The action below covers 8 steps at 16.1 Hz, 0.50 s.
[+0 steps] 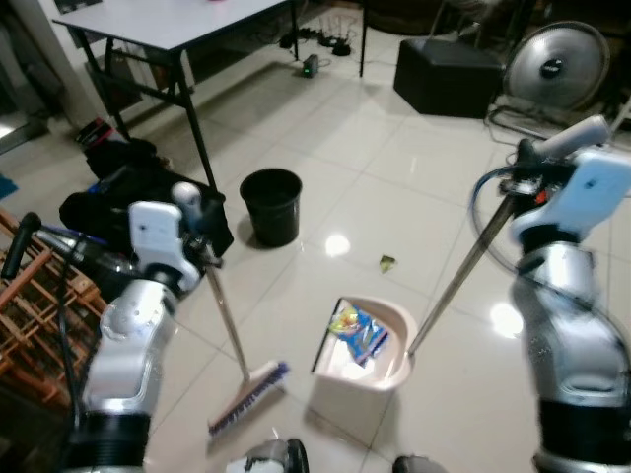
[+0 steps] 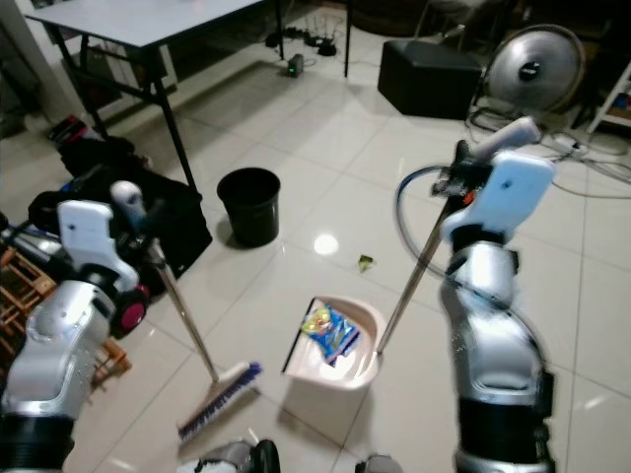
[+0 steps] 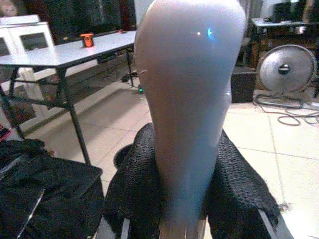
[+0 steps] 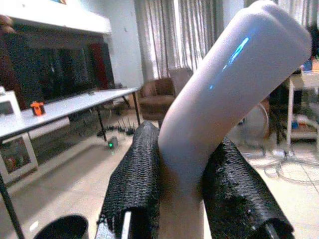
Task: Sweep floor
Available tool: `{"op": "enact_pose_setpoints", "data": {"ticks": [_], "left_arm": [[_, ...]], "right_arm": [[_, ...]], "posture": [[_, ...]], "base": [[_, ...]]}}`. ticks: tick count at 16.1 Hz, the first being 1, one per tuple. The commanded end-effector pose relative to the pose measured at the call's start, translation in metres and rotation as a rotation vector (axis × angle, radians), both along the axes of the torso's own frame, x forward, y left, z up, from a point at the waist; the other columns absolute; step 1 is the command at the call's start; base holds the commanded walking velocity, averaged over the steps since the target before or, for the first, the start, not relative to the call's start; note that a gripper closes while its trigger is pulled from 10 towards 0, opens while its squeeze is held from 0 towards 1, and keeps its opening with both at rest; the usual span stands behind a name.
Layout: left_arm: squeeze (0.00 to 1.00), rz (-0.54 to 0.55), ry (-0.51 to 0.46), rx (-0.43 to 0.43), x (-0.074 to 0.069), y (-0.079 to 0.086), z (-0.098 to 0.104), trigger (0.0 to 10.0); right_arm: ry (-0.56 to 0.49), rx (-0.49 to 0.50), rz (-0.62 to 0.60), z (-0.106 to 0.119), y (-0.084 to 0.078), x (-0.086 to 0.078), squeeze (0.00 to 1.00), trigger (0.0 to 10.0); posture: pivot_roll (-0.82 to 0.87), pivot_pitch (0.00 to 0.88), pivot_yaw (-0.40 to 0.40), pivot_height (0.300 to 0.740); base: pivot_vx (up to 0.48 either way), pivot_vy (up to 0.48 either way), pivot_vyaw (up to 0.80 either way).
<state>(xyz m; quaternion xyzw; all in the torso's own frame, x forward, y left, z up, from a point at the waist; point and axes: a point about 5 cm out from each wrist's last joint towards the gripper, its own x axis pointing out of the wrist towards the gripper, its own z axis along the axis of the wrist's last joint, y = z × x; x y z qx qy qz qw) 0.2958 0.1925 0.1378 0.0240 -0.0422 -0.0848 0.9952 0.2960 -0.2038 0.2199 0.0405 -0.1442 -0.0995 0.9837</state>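
Two tools in hand, one per arm. Left gripper [image 1: 193, 239] clamped on the pale top of one broom handle [image 3: 187, 109]; black fingers [image 3: 134, 184] pressed against both sides of the grip, nothing between them but the handle. Shaft running down and away from that gripper to one broom head [image 1: 248, 396], blue-purple bristles resting on the tile floor [image 1: 414, 158].

Right gripper [image 1: 529, 163] closed the same way on the rounded white end of one dustpan handle [image 4: 224, 94], fingers [image 4: 137, 184] tight on either side. Metal shaft slanting down from it, toward the robot's left, to one cream dustpan [image 1: 370, 345] held just above the floor between the two arms, just beside the broom head.

Inside the pan: one bright blue-and-yellow wrapper [image 1: 357, 328]. One small scrap [image 1: 387, 262] on the tiles beyond the pan, apart from it.

Farther out from the left gripper: one black bucket [image 1: 271, 205], one black bag [image 1: 118, 192], one grey table [image 1: 168, 22]. Beyond the right gripper: one floor fan [image 1: 557, 61], one black box [image 1: 446, 74].
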Motion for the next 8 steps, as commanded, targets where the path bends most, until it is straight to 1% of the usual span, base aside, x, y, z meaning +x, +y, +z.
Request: {"op": "enact_pose_setpoints", "data": {"ticks": [1,2,3,4,6,8], "left_arm": [[0.00,-0.018,-0.052,0.028,-0.002,-0.007,0.012,10.0],[0.00,-0.034,-0.058,0.026,-0.002,-0.012,0.014,10.0],[0.00,-0.044,-0.064,0.045,-0.003,-0.016,0.016,10.0],[0.00,-0.049,-0.074,0.050,-0.002,-0.019,0.019,10.0],[0.00,-0.039,-0.074,0.057,0.000,-0.019,0.022,10.0],[0.00,-0.044,-0.070,0.069,-0.001,-0.018,0.024,10.0]], "right_arm": [[-0.074,-0.018,0.018,0.029,0.000,-0.005,0.00,10.0],[-0.074,-0.021,0.026,0.034,-0.001,-0.005,0.00,10.0],[-0.077,-0.017,0.031,0.038,-0.001,-0.006,0.00,10.0],[-0.083,-0.007,0.034,0.042,-0.001,-0.007,0.00,10.0],[-0.095,0.024,0.021,0.048,-0.004,-0.007,0.00,10.0],[-0.083,0.043,0.015,0.051,-0.007,-0.008,0.00,10.0]], "posture": [[-0.04,0.000,0.046,0.740],[-0.04,0.000,0.048,0.740],[-0.04,0.000,0.048,0.740],[-0.03,0.000,0.048,0.740],[-0.03,0.000,0.062,0.740],[-0.02,0.000,0.070,0.740]], "base": [[0.000,0.000,0.00],[0.000,0.000,0.00],[0.000,0.000,0.00],[0.240,0.000,0.00],[0.277,0.000,0.00],[0.289,0.000,0.00]]}}
